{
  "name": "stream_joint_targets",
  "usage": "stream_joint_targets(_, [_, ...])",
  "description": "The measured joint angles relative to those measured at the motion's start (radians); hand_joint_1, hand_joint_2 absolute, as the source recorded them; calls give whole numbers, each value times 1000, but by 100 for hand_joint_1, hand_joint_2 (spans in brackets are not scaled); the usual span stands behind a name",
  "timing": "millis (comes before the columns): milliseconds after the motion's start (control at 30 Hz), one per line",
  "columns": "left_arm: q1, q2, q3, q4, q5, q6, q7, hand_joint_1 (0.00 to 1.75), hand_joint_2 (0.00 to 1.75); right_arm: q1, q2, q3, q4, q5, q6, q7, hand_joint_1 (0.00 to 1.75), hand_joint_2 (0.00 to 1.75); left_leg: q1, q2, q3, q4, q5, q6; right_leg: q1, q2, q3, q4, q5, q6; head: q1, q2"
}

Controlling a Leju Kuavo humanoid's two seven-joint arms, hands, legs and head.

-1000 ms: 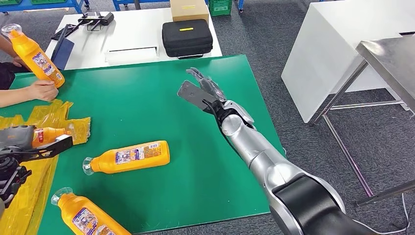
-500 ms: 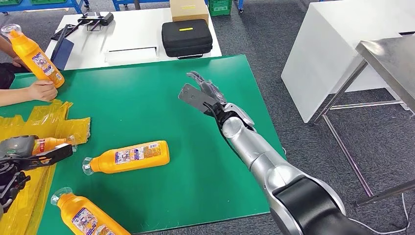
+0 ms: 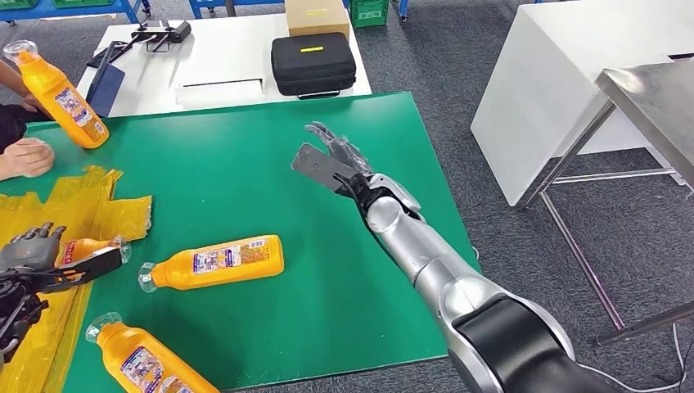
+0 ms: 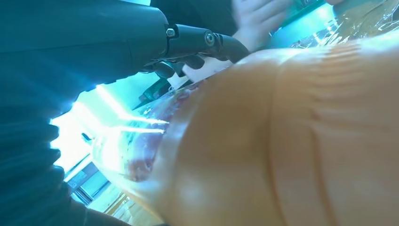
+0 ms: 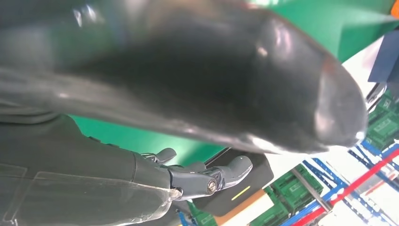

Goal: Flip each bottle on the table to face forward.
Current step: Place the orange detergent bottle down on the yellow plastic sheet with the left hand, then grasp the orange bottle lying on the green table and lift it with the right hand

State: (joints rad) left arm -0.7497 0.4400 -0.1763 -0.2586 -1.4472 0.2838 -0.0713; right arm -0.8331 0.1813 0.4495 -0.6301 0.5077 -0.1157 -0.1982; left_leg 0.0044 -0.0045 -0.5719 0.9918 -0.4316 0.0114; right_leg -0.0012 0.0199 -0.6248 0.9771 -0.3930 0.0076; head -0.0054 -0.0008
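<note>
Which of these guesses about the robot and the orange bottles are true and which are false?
1. The left hand holds an orange bottle. True.
2. The right hand holds a bottle. False: it hangs over the green table with nothing in it, fingers apart.
3. Every bottle lies flat. False: one bottle near a person's hand at the far corner is nearly upright.
4. A bottle lies on its side on the bare green surface. True.
5. A black case sits on the white table behind. True.
</note>
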Motion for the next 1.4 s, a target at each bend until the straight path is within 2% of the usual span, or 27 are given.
stream_joint_targets(167, [17, 3, 34, 0, 52, 39, -30, 0, 0, 0, 12, 26, 12, 36, 1, 12, 0, 0, 0, 0, 0, 0, 0, 0, 0, 0, 0, 0, 0, 0, 0, 0])
stream_joint_targets(300, [29, 3, 72, -1, 120, 114, -78, 0, 0, 0, 20, 48, 23, 70, 1, 18, 0, 175, 0, 0, 0, 0, 0, 0, 0, 0, 0, 0, 0, 0, 0, 0])
stream_joint_targets(367, [34, 1, 112, -4, 203, 200, -149, 0, 0, 0, 28, 66, 32, 98, 1, 26, 0, 175, 0, 0, 0, 0, 0, 0, 0, 0, 0, 0, 0, 0, 0, 0])
stream_joint_targets(433, [36, -6, 176, -14, 324, 288, -260, 0, 0, 0, 42, 90, 44, 127, 1, 34, 0, 175, 0, 0, 0, 0, 0, 0, 0, 0, -1, 0, 0, 0, 0, 0])
stream_joint_targets(567, [39, -34, 363, -63, 614, 395, -506, 0, 175, 0, 83, 147, 70, 189, 5, 51, 0, 175, 0, 1, 0, 0, 0, 0, 0, 1, -1, 0, 0, 0, 0, 0])
stream_joint_targets(667, [48, -62, 503, -121, 708, 416, -597, 0, 175, 1, 117, 196, 82, 241, 11, 73, 0, 175, 0, 1, 0, 0, 0, 0, 0, 2, -2, 0, 0, 0, 0, 0])
stream_joint_targets(800, [63, -92, 614, -173, 713, 417, -625, 0, 175, 4, 153, 259, 92, 275, 15, 91, 0, 175, 0, 1, 0, 0, 0, 0, 1, 1, -2, 0, 0, 0, 0, 0])
stream_joint_targets(1100, [104, -140, 765, -252, 553, 417, -628, 0, 175, 49, 170, 365, 77, 272, 80, 135, 0, 175, 0, 1, 0, 0, 0, 0, 0, 1, -1, 0, 0, 0, 0, 0])
stream_joint_targets(1400, [127, -172, 836, -287, 462, 417, -615, 0, 175, 78, 170, 395, 77, 251, 92, 165, 0, 175, 0, 1, 0, 0, 0, -1, 0, 1, -1, 0, 0, 0, 0, 0])
